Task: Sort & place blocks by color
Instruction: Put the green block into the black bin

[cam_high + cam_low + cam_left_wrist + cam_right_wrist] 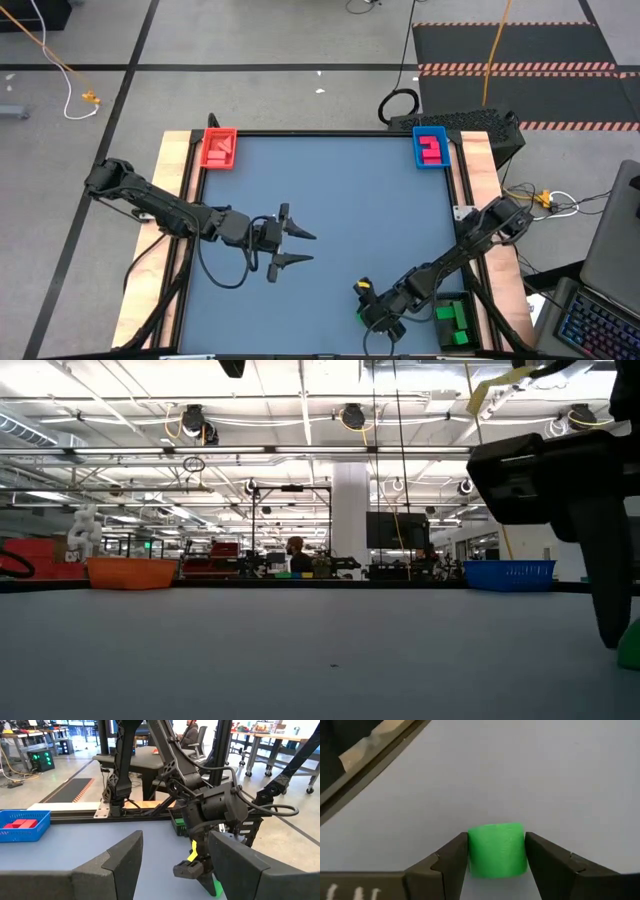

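Green block: small plain green cube, on the blue-grey table mat near its front edge, right of centre, well to the left of the dark tray.
Right gripper: right gripper down at the mat over the cube, dark fingers flat against both side faces, clamped on it; cube bottom at or near the mat, contact not clear.
Dark tray: dark rectangular tray at the front right corner, green blocks already inside.
Blue tray: blue plastic rectangular tray at the far right corner, hot pink blocks inside.
Red tray: red plastic rectangular tray at the far left corner, salmon-red blocks inside.
Open room: mat centre and far half bare; no loose blocks seen on it besides the gripped cube.
Edges: light wooden table rim along left and right sides; right arm crosses the right rim diagonally to the front.
Left gripper: left gripper above the mat left of centre, pointing toward the middle, jaws spread wide, holding nothing, well apart from the cube.
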Robot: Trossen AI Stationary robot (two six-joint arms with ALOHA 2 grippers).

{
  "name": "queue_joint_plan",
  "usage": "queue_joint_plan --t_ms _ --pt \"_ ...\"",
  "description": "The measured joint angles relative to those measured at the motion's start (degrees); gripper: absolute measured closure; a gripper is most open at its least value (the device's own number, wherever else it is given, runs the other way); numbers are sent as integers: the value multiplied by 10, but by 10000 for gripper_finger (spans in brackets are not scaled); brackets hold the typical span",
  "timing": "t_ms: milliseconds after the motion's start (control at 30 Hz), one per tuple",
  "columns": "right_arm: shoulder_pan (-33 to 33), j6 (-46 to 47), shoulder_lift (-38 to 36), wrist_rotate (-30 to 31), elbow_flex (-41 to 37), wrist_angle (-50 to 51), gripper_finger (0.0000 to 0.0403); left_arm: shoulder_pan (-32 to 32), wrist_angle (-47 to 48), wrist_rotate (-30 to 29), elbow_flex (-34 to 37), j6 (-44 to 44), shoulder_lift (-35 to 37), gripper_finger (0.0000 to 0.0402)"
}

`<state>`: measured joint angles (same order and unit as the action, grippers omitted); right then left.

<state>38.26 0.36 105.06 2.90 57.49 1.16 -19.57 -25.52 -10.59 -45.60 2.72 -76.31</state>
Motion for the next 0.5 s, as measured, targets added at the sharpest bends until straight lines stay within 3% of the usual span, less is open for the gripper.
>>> queue_joint_plan --t_ms 167,400,500 --pt "0 -10 3 13 0 2 215 0 0 0 0 0 0 174" --pt "0 -11 3 35 -1 7 258 0 0 0 0 0 0 174" --pt "0 -10 4 68 -7 1 259 0 0 0 0 0 0 174"
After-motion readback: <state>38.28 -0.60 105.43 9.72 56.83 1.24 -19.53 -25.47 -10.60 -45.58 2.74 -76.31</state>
